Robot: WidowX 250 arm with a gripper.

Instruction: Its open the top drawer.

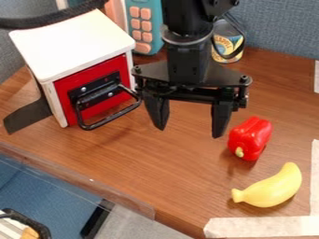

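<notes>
The black gripper (189, 130) hangs in the upper middle of the camera view, its two fingers spread apart with nothing between them. To its left stands a small white cabinet (72, 39) with a red drawer front (96, 110). A black loop handle (112, 121) sticks out from that front, a little left of the gripper's left finger; whether the two touch, I cannot tell. The drawer front looks flush with the cabinet's white frame.
A red toy pepper (250, 138) and a yellow toy banana (270, 188) lie to the right on the wooden table (168, 172). Behind the arm are a can (228, 41) and a teal object with pink buttons (144, 25). Light tape (261, 227) marks the front right.
</notes>
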